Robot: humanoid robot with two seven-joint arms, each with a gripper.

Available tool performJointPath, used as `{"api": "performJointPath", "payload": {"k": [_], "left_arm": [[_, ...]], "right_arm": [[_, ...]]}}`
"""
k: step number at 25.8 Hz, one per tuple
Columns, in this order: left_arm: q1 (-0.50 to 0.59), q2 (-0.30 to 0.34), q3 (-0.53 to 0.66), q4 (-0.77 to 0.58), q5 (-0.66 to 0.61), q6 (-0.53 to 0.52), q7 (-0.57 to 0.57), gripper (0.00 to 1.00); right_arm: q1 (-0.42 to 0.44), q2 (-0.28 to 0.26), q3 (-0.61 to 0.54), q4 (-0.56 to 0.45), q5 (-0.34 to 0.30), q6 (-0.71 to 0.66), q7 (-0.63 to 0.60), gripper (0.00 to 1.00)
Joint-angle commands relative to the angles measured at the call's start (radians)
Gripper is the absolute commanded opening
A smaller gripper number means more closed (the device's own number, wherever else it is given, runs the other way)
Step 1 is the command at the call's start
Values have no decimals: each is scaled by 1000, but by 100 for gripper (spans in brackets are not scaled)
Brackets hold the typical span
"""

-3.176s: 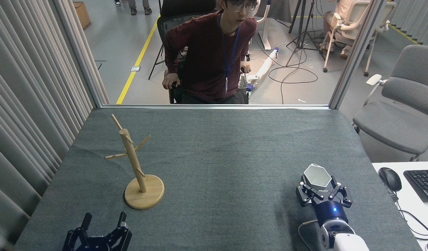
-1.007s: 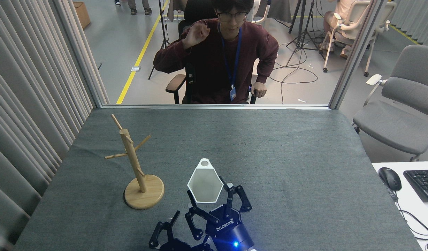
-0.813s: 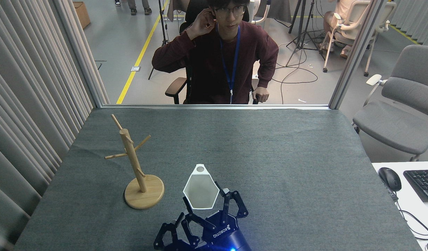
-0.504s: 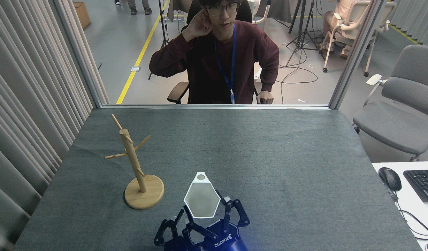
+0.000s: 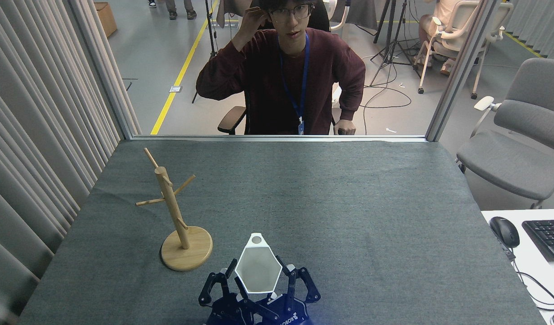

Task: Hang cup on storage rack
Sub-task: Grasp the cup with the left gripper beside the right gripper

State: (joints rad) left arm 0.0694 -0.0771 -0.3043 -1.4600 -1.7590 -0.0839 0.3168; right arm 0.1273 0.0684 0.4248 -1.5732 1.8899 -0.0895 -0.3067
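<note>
Since being carried across from the desk's right side, the cup point(image 5: 257, 270) now hangs at the near edge, just right of the storage rack point(image 5: 174, 212), tab hole pointing away. Right gripper point(image 5: 277, 295) clasps its rim; left gripper point(image 5: 223, 289) crowds alongside, fingers spread, suggesting a handover. Both wrists lie below the frame, fingers pointing up.

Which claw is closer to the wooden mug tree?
Left. The left claw sits just right of the storage rack; the right claw, holding the cup, is farther right.
</note>
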Motion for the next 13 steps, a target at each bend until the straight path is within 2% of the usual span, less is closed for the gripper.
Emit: {"api": "performJointPath", "payload": {"k": [1,4,9,11,13], "left_arm": [[-13,0,1,-2,3,1,1,99],[-19,-1,1,-2,3,4,1,99],[-26,0,1,-2,3,7,1,68],[-28,0,1,-2,3,7,2,63],[-34,0,2,-2,3,9,2,63]], "right_arm": [[12,-2,12,10,0,5,-11,60],[14,-2,17,12,0,8,-12,60],[14,-2,15,18,0,11,-12,60],[14,-2,14,21,-3,11,-14,60],[14,-2,12,21,-5,13,-14,61]]}}
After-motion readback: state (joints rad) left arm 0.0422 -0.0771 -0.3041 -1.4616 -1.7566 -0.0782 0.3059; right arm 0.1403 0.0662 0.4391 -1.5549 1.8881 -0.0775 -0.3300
